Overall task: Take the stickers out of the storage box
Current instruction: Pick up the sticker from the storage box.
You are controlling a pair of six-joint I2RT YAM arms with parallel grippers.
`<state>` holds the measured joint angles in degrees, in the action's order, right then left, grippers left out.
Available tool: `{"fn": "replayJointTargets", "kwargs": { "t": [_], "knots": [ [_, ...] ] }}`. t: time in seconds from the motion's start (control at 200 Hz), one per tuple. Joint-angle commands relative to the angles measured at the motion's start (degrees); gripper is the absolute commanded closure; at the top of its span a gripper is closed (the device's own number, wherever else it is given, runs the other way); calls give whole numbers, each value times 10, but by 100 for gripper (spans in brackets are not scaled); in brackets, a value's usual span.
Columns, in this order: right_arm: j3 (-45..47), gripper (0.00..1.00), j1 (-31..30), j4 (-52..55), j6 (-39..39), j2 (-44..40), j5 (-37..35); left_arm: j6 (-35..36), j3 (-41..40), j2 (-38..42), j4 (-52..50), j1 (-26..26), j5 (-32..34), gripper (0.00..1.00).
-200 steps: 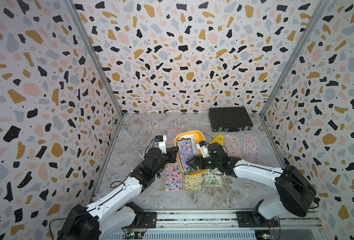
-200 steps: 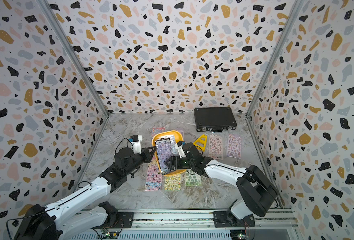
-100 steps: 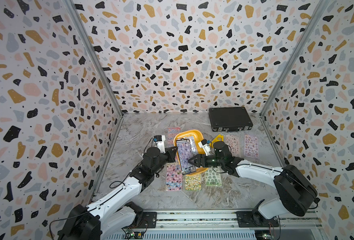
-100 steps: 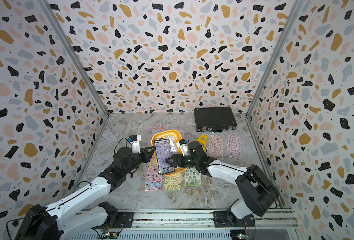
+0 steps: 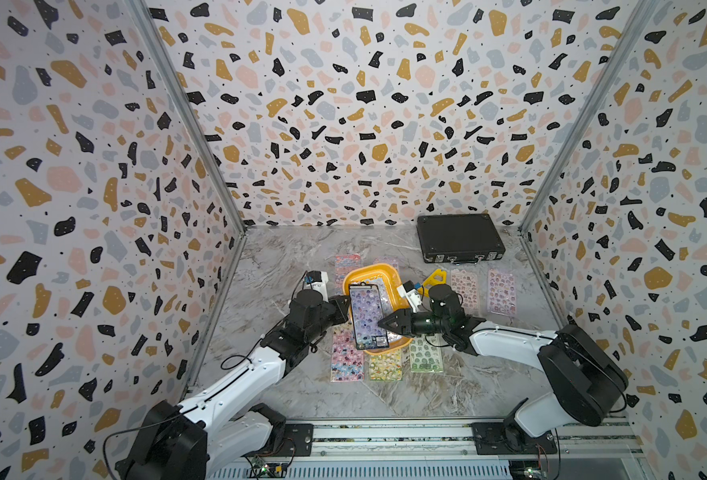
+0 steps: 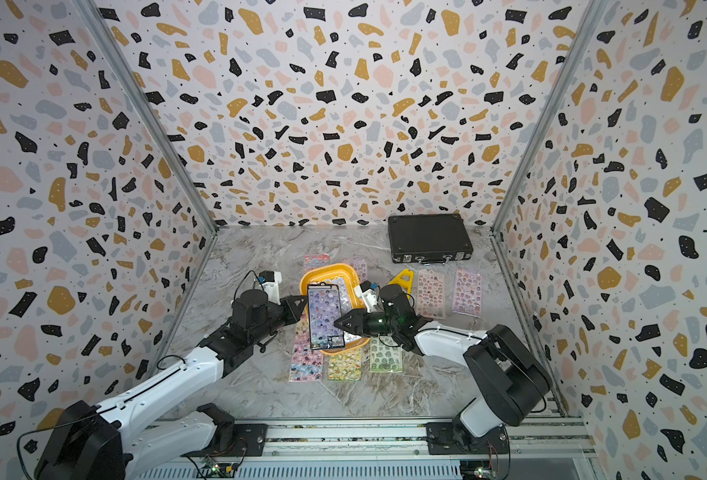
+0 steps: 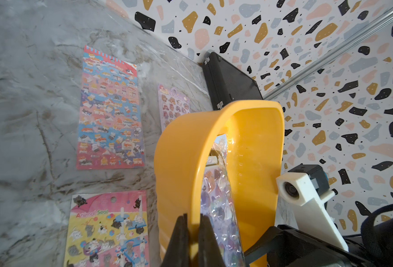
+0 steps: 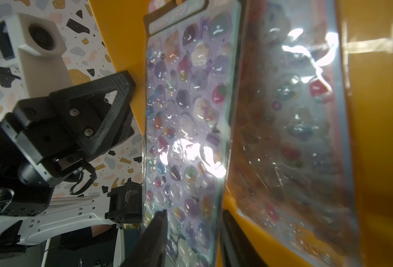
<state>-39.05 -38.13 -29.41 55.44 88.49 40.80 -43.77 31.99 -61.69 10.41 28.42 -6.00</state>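
At the storage box (image 7: 181, 150), left pincer (image 7: 193, 218) clamps its rim; right pincer (image 8: 194, 213), arm outstretched, narrowly agape astride purple stickers (image 8: 186, 111).

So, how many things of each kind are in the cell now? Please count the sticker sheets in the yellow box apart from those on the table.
Sticker sheets on the table: 7
Sticker sheets in the storage box: 2
Storage box: 1
Black briefcase: 1
Yellow triangular piece: 1
Total: 12
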Motion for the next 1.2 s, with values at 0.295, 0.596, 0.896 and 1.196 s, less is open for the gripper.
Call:
{"fn": "replayJointTargets", "kwargs": {
  "t": [0.295, 0.596, 0.896, 1.196],
  "knots": [
    [25, 69, 9, -217, 169, 73, 30, -20, 29, 7, 24, -5, -5, 100],
    [25, 75, 9, -208, 174, 63, 27, -18, 31, 8, 19, -5, -1, 100],
    [5, 79, -2, -151, 149, 49, 24, -18, 32, 5, 20, -4, -8, 100],
    [-25, 97, -24, -12, 80, 8, -14, -19, 38, 13, -18, -5, 31, 100]
  ]
}}
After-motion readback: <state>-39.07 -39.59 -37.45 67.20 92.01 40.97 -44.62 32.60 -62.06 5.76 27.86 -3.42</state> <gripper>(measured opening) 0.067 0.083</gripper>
